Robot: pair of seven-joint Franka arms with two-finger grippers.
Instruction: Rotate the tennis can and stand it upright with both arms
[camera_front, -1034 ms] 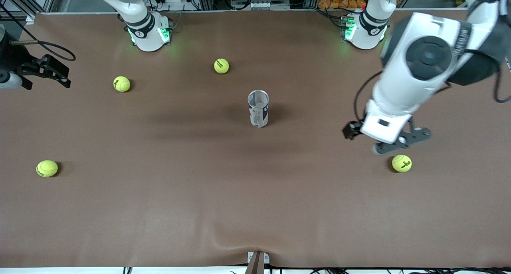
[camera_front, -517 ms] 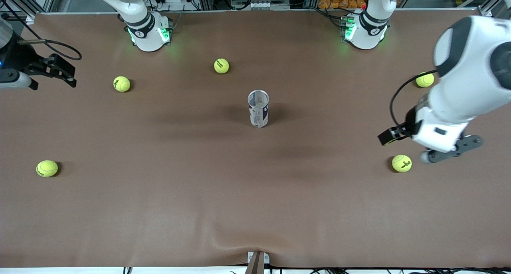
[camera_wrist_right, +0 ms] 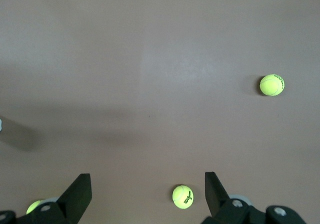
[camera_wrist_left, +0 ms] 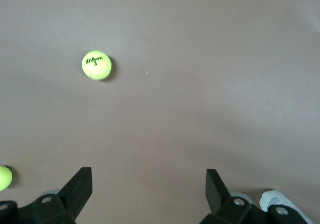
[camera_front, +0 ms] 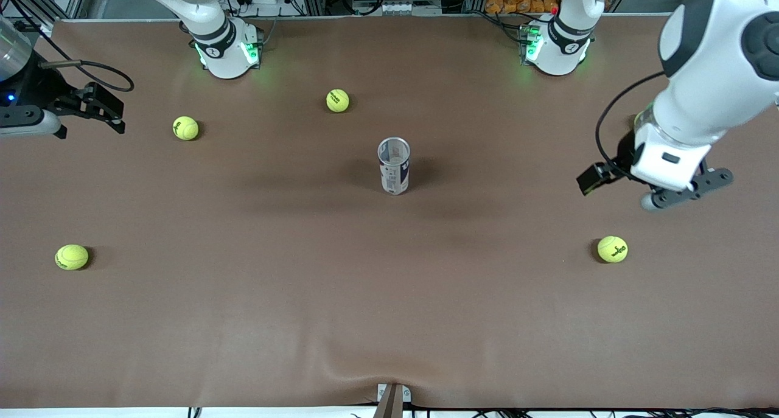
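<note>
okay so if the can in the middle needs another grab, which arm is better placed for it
Probably the left. The can stands upright mid-table; the open left gripper hangs closer to it than the open right gripper, which is at the table's edge.

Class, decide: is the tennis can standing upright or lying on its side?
Upright: the tennis can stands on its base, open silver rim facing up.

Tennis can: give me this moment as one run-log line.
tennis can: upright mid-table, open end up, untouched | left gripper: open, empty, over the table's left-arm end | right gripper: open, empty, over the right-arm end
</note>
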